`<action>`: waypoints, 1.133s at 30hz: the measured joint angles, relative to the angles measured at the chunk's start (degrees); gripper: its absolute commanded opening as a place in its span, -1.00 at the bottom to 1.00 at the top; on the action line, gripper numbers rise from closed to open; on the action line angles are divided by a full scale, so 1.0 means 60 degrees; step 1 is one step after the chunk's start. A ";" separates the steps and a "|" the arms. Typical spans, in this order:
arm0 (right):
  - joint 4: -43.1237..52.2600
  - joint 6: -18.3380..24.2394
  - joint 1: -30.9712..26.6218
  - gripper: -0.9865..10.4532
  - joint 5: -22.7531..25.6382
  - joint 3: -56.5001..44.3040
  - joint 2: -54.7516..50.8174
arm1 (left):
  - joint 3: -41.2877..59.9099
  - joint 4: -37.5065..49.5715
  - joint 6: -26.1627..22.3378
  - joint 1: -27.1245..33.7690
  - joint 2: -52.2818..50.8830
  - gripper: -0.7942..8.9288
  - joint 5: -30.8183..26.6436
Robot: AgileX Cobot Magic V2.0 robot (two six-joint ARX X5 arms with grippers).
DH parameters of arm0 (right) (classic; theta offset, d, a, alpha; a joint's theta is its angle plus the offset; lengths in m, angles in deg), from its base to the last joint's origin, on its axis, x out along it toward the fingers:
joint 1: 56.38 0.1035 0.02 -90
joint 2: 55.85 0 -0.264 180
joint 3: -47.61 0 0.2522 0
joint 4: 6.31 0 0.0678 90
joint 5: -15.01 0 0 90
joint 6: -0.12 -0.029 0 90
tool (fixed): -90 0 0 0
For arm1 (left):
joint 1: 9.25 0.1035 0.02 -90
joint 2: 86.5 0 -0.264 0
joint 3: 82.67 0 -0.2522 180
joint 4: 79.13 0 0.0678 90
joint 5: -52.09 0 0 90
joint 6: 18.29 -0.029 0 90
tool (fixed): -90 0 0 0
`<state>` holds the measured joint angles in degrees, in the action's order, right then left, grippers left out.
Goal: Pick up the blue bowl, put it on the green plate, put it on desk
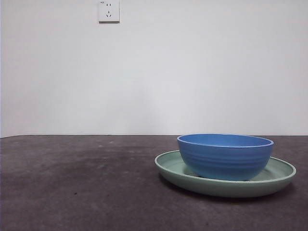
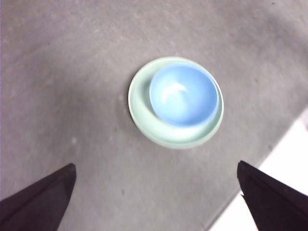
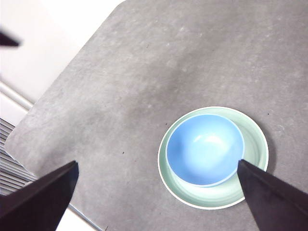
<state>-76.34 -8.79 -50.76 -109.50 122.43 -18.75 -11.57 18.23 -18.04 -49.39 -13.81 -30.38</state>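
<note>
The blue bowl [image 1: 225, 155] stands upright inside the green plate [image 1: 169, 166], which rests on the dark desk [image 1: 77, 183] toward the right in the front view. Both wrist views look down on the pair from high above: the bowl [image 2: 183, 95] sits off-centre in the plate [image 2: 139, 108], and likewise the bowl [image 3: 204, 149] in the plate [image 3: 252, 134]. My left gripper [image 2: 156, 199] is open, well above the desk with nothing between its jaws. My right gripper [image 3: 159, 199] is also open and empty, high over the desk. Neither gripper shows in the front view.
A white wall with a power socket [image 1: 109, 10] stands behind the desk. The desk's edge [image 2: 269, 151] runs near the plate in the left wrist view, with pale floor beyond. In the right wrist view another desk edge [image 3: 48, 101] lies far from the plate.
</note>
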 measured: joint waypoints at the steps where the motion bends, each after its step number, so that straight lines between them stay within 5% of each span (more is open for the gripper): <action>1: 0.0000 0.0011 0.0000 0.16 0.0000 0.0000 0.0000 | 0.0648 0.0233 -0.0025 0.0000 -0.0608 0.32 -0.0004; 9: 0.0000 0.0015 0.0000 0.16 0.0004 0.0000 0.0000 | 0.4204 0.1395 0.0055 0.0000 -0.4823 0.32 -0.0022; 17: -0.0025 -0.0033 0.0000 0.16 0.0000 0.0000 0.0000 | 0.6014 0.1377 0.0477 0.0000 -0.7963 0.32 -0.0025; 34: -0.0127 -0.0878 0.0000 0.12 0.0036 0.0000 0.0029 | 0.6193 0.0648 0.0470 0.0000 -0.8703 0.32 -0.0025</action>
<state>-77.10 -14.06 -50.76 -109.28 122.43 -18.57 25.59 22.12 -15.22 -49.39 -66.03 -30.54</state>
